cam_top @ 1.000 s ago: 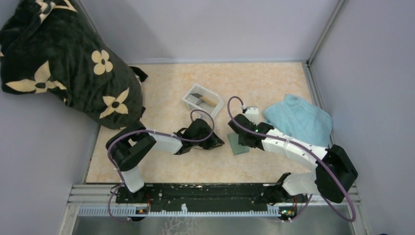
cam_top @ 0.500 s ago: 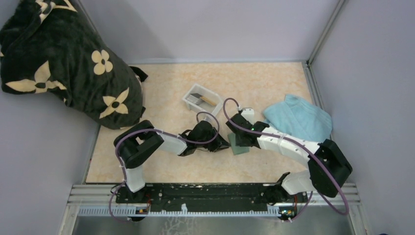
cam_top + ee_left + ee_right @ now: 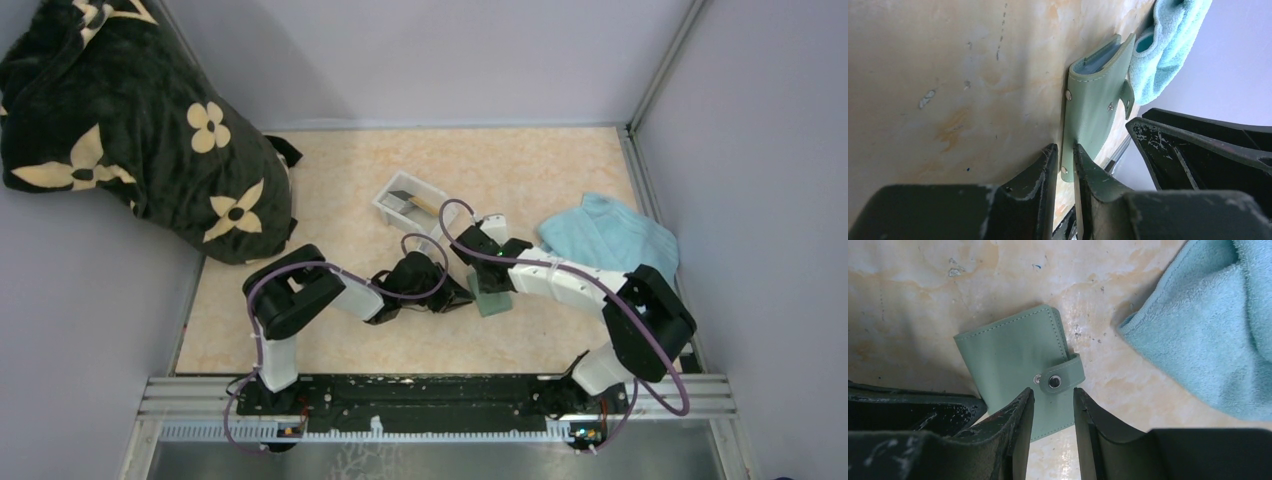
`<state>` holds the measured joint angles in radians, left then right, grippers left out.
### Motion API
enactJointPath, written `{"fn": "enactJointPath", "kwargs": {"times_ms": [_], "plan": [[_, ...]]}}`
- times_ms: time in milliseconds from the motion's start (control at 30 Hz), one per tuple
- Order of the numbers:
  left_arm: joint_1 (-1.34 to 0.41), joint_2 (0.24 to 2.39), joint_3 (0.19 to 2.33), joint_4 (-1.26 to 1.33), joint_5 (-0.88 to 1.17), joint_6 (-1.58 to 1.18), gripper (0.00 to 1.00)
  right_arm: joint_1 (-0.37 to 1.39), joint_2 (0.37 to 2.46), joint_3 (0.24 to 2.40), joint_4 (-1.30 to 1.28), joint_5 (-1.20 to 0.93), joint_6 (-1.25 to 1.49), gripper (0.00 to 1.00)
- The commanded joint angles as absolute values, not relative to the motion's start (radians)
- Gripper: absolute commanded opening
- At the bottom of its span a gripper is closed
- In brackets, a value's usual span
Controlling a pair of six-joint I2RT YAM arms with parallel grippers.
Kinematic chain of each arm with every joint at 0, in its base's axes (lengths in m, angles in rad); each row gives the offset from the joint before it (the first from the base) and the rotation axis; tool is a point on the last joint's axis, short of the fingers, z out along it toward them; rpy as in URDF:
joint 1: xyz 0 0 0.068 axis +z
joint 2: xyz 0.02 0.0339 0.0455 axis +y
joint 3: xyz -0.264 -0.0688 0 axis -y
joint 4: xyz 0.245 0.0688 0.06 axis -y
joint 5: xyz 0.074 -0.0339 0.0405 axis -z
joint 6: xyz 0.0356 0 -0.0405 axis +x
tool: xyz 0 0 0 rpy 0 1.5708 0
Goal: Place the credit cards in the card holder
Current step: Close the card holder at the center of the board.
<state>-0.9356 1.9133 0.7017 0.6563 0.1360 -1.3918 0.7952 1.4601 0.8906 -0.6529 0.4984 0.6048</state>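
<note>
Beige table: L gripper low, pinching card holder edge; R gripper over it, jaws apart

Card holder: matt, seemingly leatherette.

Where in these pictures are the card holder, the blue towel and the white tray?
card holder (image 3: 1013,360): right wrist view, on its green outer cover.
blue towel (image 3: 1208,325): right wrist view, on its fluffy middle.
white tray (image 3: 395,216): top external view, on its near wall.
</note>
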Motion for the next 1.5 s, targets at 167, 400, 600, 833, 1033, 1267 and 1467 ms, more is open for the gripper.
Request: {"fn": "enactJointPath", "kwargs": {"times_ms": [167, 400, 600, 833, 1033, 1267, 1467], "plan": [[-0.945, 1.981, 0.655, 0.583, 0.112, -1.400, 0.26, 0.790, 1.515, 0.961, -0.670, 0.572, 0.550, 0.35], [-0.948, 1.984, 0.655, 0.587, 0.107, -1.407, 0.26, 0.790, 1.530, 0.948, -0.663, 0.575, 0.536, 0.31], [-0.949, 1.991, 0.659, 0.586, 0.106, -1.410, 0.26, 0.790, 1.525, 0.941, -0.661, 0.580, 0.524, 0.19], [-0.950, 1.992, 0.662, 0.585, 0.104, -1.410, 0.26, 0.789, 1.523, 0.936, -0.668, 0.578, 0.523, 0.12], [-0.950, 1.995, 0.668, 0.584, 0.104, -1.408, 0.26, 0.788, 1.511, 0.936, -0.681, 0.578, 0.524, 0.08], [-0.950, 2.002, 0.678, 0.583, 0.105, -1.407, 0.26, 0.790, 1.497, 0.945, -0.689, 0.536, 0.517, 0.02], [-0.950, 2.005, 0.692, 0.578, 0.104, -1.404, 0.26, 0.799, 1.512, 0.951, -0.684, 0.489, 0.509, 0.04]]}}
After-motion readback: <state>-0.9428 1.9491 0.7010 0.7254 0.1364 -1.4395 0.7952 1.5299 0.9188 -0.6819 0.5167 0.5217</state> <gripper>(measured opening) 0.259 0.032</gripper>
